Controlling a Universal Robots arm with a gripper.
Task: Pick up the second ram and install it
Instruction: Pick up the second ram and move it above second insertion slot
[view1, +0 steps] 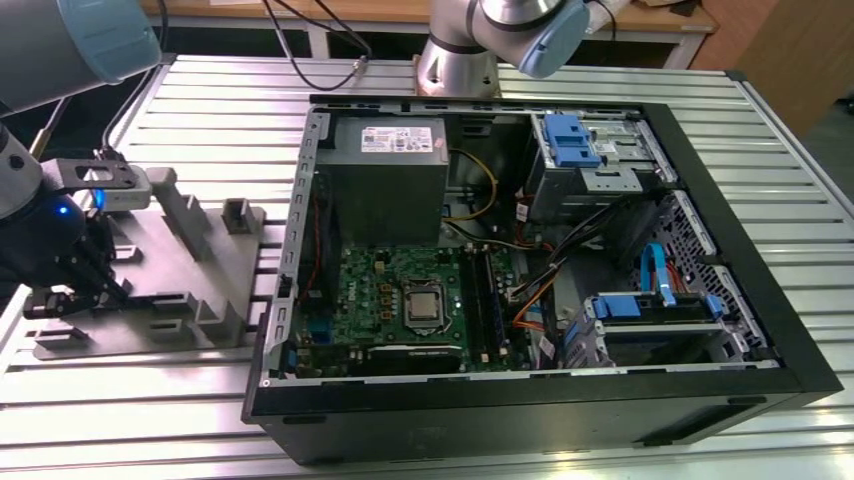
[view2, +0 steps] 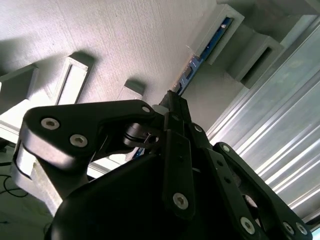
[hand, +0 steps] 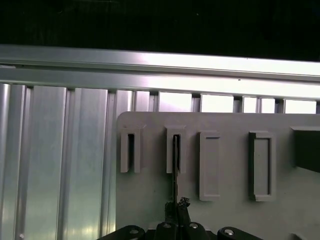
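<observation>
The second ram (hand: 176, 160) is a thin dark stick standing on edge in a slot of the grey fixture plate (hand: 225, 215). In the second wrist view the ram (view2: 200, 55) shows a blue edge running from a raised grey holder to the fingertips. My gripper (hand: 176, 207) has its black fingers pressed together on the stick's near end, also seen in the second wrist view as the gripper (view2: 172, 102). In the exterior view the gripper (view1: 60, 295) hangs low over the fixture plate (view1: 134, 340), at the exterior view's left of the open computer case (view1: 534, 385).
Inside the case lie the green motherboard (view1: 387, 290) with long black slots (view1: 487, 300), a grey power supply box (view1: 387, 170), cables and blue drive brackets (view1: 567, 140). Raised grey holders (view1: 180, 215) stand on the fixture. The ribbed metal table (view1: 134, 420) runs all around.
</observation>
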